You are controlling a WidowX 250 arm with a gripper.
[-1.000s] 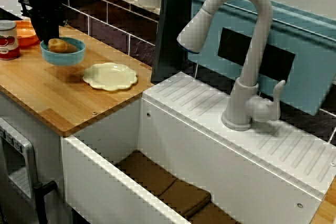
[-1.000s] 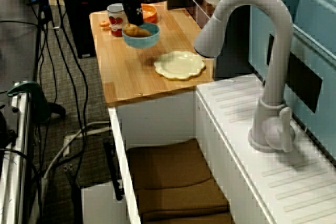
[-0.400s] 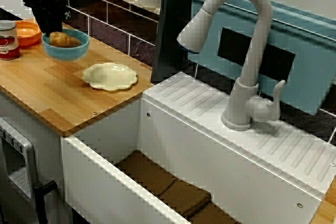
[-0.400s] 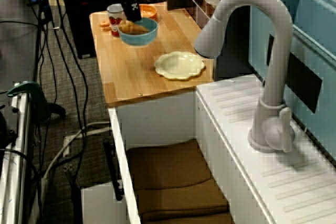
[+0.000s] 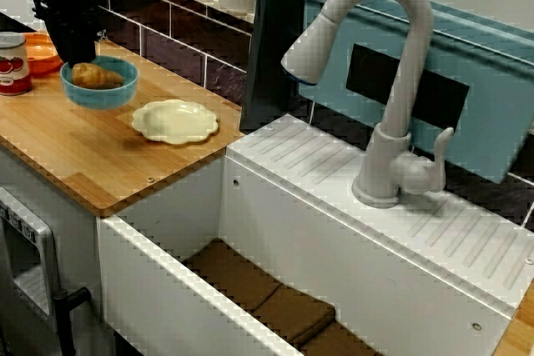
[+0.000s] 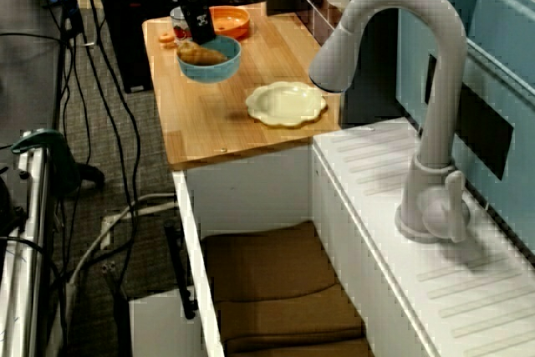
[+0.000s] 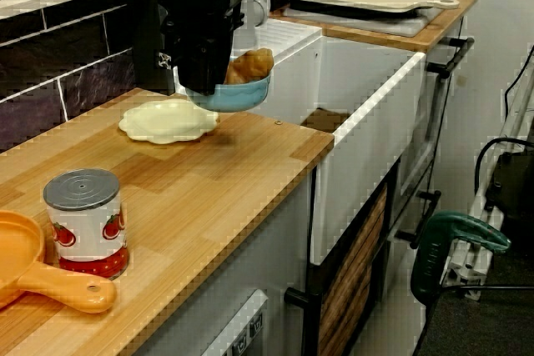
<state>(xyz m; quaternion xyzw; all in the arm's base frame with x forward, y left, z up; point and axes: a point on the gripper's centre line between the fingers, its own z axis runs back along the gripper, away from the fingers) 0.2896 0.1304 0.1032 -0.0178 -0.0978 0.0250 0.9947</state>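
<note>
My black gripper is shut on the rim of a blue bowl and holds it a little above the wooden counter. A brown croissant lies inside the bowl. From the view above the sink, the gripper grips the bowl at its far rim. From the counter-end view, the bowl with the croissant hangs beside a pale yellow scalloped plate, and the gripper hides its back rim. The plate is bare.
A tomato can and an orange pan stand at the counter's end. Beyond the plate are a white sink with brown pads inside, a grey faucet, and a blue crate. A tiled wall with a shelf lines the back.
The gripper lifted the bowl slightly, then brought it back down and carried it a little away from the wall toward the counter's front edge. The croissant stayed inside.
</note>
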